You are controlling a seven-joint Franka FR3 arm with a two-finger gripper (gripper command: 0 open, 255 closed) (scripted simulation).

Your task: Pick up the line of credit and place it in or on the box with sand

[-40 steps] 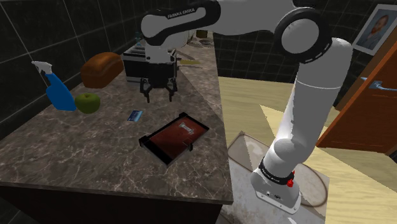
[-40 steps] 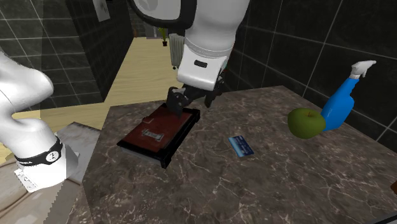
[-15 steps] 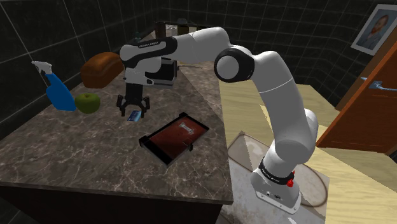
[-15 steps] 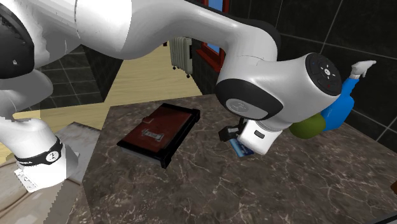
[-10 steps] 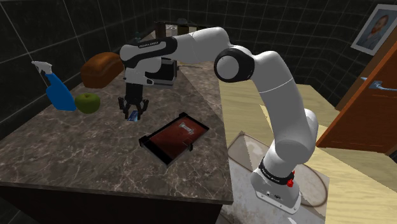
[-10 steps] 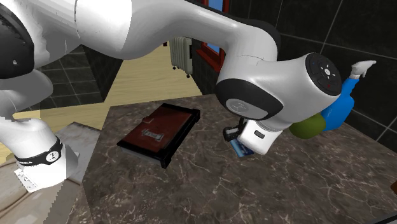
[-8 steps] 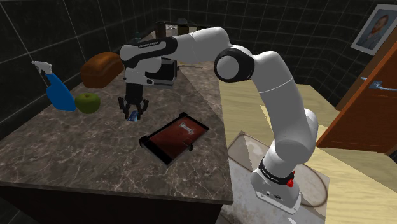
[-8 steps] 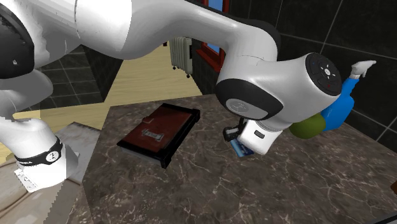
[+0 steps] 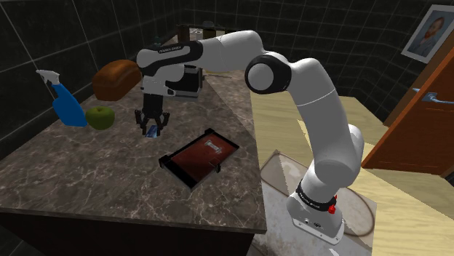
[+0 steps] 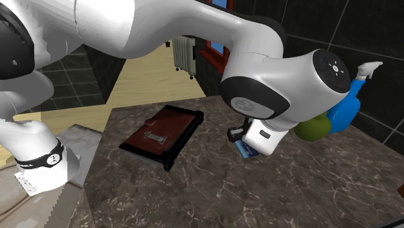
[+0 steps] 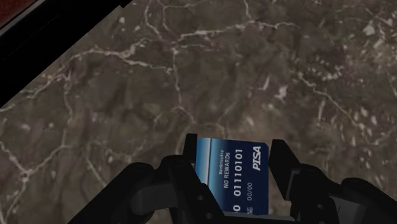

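At the near edge of the dark marble counter (image 9: 109,174) nothing lies, and beside that edge, on the floor at the shoulder view's lower right, we see the arm's white stand (image 9: 316,214). A little further in, towards the counter's edge on the stand's side, sits the box (image 9: 177,173), a shallow black-rimmed tray with a reddish-brown fill and a small pale thing lying on that fill; the second exterior view (image 10: 144,158) shows it set askew to the counter's edges. Just beyond the box, about the middle of the counter, the gripper (image 9: 150,131) points straight down with its fingers pinching the blue card (image 9: 152,132). From the wrist we see the card (image 11: 235,172) clasped by its two long edges between the black fingers (image 11: 284,167), printed side up, with numbers and the words NO REWARDS on it, and veined marble (image 11: 191,76) underneath. We cannot tell whether the card is clear of the surface or touching it. In the second exterior view the card (image 10: 246,151) peeks out under the wrist, well apart from the box. Further on, near the wall-side edge, a green apple (image 9: 100,116) rests just beside a blue spray bottle (image 9: 69,108), and behind them a brown loaf (image 9: 116,78) lies towards the far end.
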